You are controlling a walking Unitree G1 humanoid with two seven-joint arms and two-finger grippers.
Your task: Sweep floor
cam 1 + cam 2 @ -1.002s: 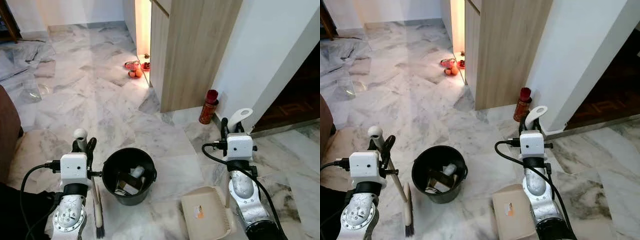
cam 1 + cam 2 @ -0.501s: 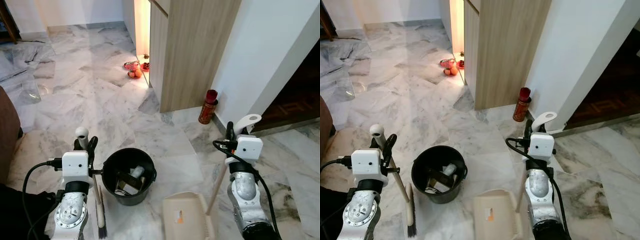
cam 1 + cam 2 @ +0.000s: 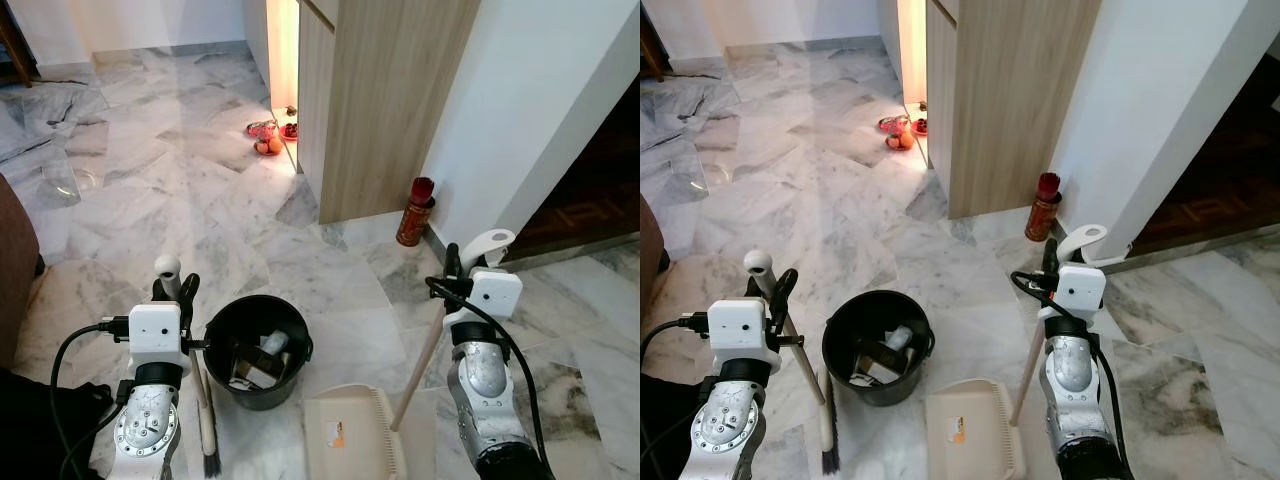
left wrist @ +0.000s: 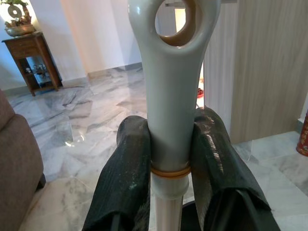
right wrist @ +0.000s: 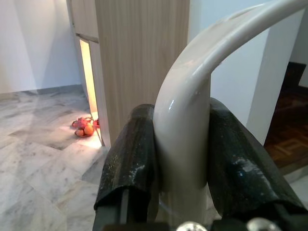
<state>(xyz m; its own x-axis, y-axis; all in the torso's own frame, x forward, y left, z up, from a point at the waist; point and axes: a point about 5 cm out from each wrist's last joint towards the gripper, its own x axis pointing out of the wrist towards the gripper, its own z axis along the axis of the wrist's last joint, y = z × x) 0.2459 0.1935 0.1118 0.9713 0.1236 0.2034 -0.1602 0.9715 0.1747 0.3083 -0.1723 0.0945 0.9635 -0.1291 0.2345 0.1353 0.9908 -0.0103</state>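
Two tools are held clamped: broom (image 3: 205, 420) by the left gripper (image 4: 169, 159), dustpan (image 3: 355, 435) by the right gripper (image 5: 183, 159), flanking the bin (image 3: 258, 348); it could be toppled by a careless swing.

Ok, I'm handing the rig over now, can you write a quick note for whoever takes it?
Left claw is shut on the broom handle, bristles on the floor left of the black bin.
Right claw is shut on the dustpan handle; the dustpan lies just right of the bin.
The bin already holds some rubbish.
Left to do: judge whether any floor is unswept.
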